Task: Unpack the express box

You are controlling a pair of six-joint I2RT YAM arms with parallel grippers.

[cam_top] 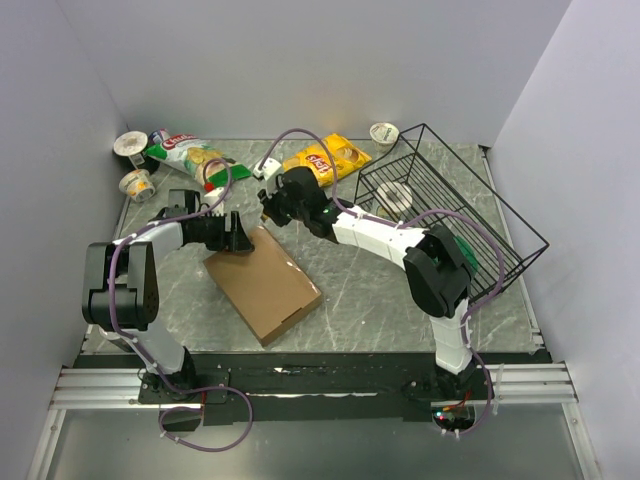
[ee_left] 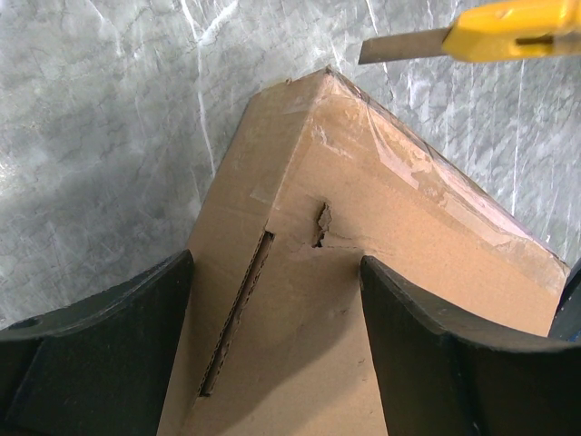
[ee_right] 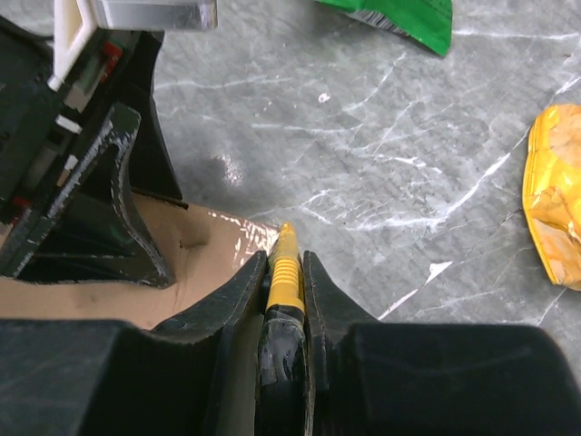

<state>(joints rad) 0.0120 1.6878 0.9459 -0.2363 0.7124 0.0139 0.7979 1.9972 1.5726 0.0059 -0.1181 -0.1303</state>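
Note:
The express box (cam_top: 265,285) is a flat brown cardboard mailer lying closed on the marble table, with clear tape along its far edge (ee_left: 399,168) and a small tear near the corner. My left gripper (cam_top: 238,238) is open at the box's far left corner, its two black fingers (ee_left: 118,336) spread astride the box's edge with the cardboard between them. My right gripper (cam_top: 270,205) is shut on a yellow utility knife (ee_right: 285,272). The knife's blade and yellow body (ee_left: 508,32) hover just beyond the box's taped far corner (ee_right: 227,241).
A black wire basket (cam_top: 500,215) stands tilted at the right with a cup inside. A yellow snack bag (cam_top: 325,157), a green snack bag (cam_top: 190,155), small cups (cam_top: 131,144) (cam_top: 137,183) (cam_top: 384,133) and a white item (cam_top: 267,168) lie along the back.

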